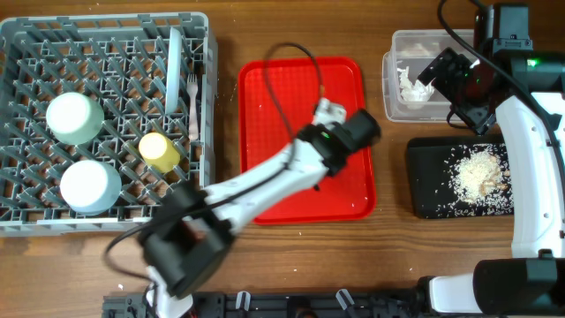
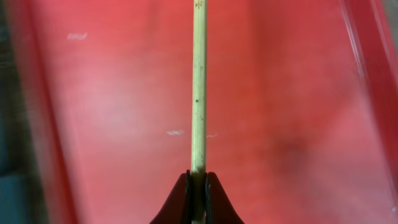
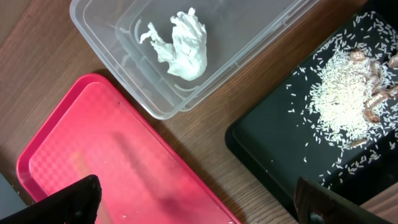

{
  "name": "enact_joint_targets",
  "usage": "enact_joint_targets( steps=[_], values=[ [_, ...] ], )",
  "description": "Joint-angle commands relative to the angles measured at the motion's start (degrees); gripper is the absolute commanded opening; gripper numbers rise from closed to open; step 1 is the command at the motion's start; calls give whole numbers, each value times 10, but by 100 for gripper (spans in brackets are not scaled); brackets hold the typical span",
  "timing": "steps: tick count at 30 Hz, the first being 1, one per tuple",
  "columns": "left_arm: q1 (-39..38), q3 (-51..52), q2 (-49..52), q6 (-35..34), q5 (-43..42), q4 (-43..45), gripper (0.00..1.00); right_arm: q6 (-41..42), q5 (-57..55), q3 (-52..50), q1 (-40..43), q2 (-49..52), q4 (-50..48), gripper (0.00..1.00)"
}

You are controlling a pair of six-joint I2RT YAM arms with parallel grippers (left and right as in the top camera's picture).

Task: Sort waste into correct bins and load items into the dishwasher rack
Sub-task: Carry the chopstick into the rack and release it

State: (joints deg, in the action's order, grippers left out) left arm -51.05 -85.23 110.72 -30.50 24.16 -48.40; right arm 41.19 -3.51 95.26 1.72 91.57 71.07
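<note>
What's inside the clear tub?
One crumpled white tissue lies in the clear tub; nothing else shows. Overhead, the right arm covers the tub's right edge, and the wrist view crops its far end.

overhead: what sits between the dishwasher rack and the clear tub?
The red tray, with the left hand over it gripping a thin stick; bare table strips flank it. Seen in the overhead view.
</note>
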Motion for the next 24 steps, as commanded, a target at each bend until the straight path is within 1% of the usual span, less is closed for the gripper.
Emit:
enact_joint_targets(
  steps=[1, 3, 7, 10, 12, 16, 19, 24],
  values=[
    [66, 0, -71, 2, 4, -55, 4, 8, -12, 11, 1, -11, -1, 100],
    [125, 0, -92, 12, 1, -87, 4, 9, -12, 11, 1, -11, -1, 100],
    [206, 1, -97, 78, -53, -98, 4, 8, -12, 11, 1, -11, -1, 100],
    [254, 1, -97, 86, -56, -97, 4, 9, -12, 11, 1, -11, -1, 100],
    [273, 1, -97, 110, -58, -98, 4, 9, -12, 11, 1, -11, -1, 100],
    [303, 1, -98, 136, -57, -97, 4, 8, -12, 11, 1, -11, -1, 100],
    [322, 0, -99, 136, -55, -86, 4, 9, -12, 11, 1, -11, -1, 100],
    [344, 0, -125, 137, -55, -41, 4, 9, -12, 11, 1, -11, -1, 100]
  ],
)
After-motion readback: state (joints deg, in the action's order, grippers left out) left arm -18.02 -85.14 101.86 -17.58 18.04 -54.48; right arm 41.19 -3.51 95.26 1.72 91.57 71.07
